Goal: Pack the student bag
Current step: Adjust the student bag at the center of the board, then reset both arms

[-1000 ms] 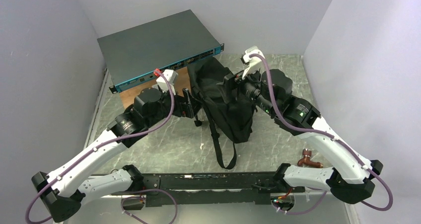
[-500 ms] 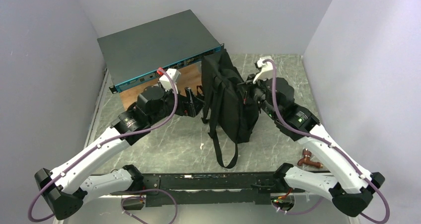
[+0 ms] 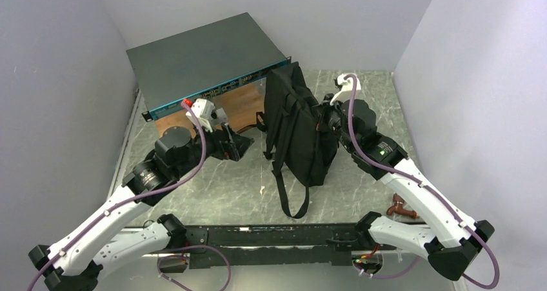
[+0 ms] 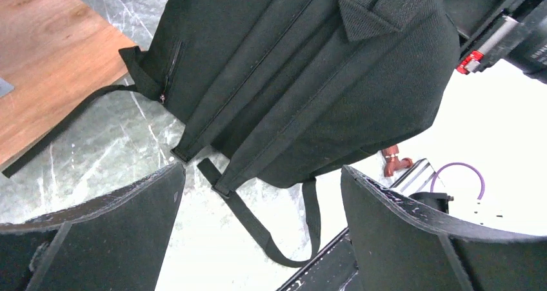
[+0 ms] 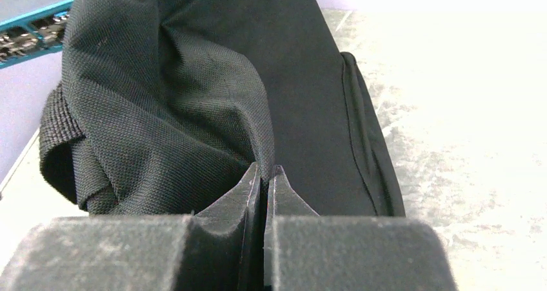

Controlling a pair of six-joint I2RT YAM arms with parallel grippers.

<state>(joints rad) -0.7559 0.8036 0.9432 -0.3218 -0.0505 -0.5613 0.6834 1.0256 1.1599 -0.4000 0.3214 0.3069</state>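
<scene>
Two grippers we log: right gripper clenched on a fold of the student bag; left gripper spread wide, holding nothing, just left of it. We see the bag upright on the table, one strap trailing toward the bases, grey switch box behind-left.

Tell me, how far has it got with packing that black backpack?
Early days. Done: the student bag stands upright on the table. In hand: the right gripper pinches its fabric, seemingly holding it up; the left gripper hangs open beside it, empty. Left: actually putting things in; a small brown object lies loose at the near right.
</scene>
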